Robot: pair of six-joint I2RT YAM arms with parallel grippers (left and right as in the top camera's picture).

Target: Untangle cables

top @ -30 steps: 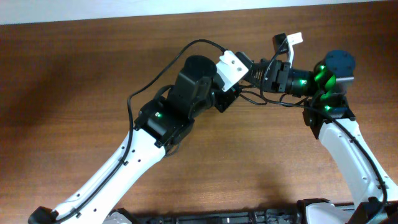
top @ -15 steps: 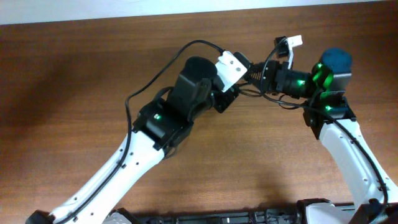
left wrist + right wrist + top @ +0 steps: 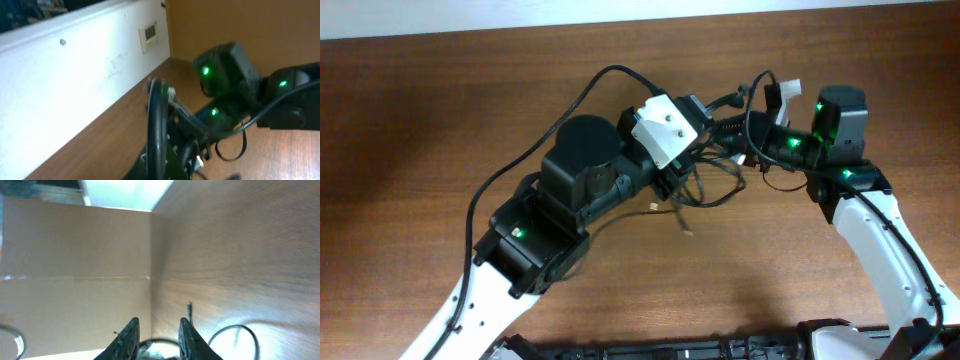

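Since a second ago the left arm has swung back toward 7 o'clock, drawing the bundle open so that loops now sag above the wood. On the right gripper [image 3: 159,325] the fingers stand nearly together, leaving a narrow gap with one strand of the cables [image 3: 712,188] crossing it; not pinched, I'd judge. The left gripper [image 3: 678,172] sits under its white camera mount, and I cannot tell whether it is closed. The cables hang between the two grippers, toward 1 o'clock over the table [image 3: 420,120], with a loose plug [image 3: 688,232] trailing toward 6. To do this step well, I'd keep any hold on the left firm, pull apart slowly, and ease off if any loop tightens.
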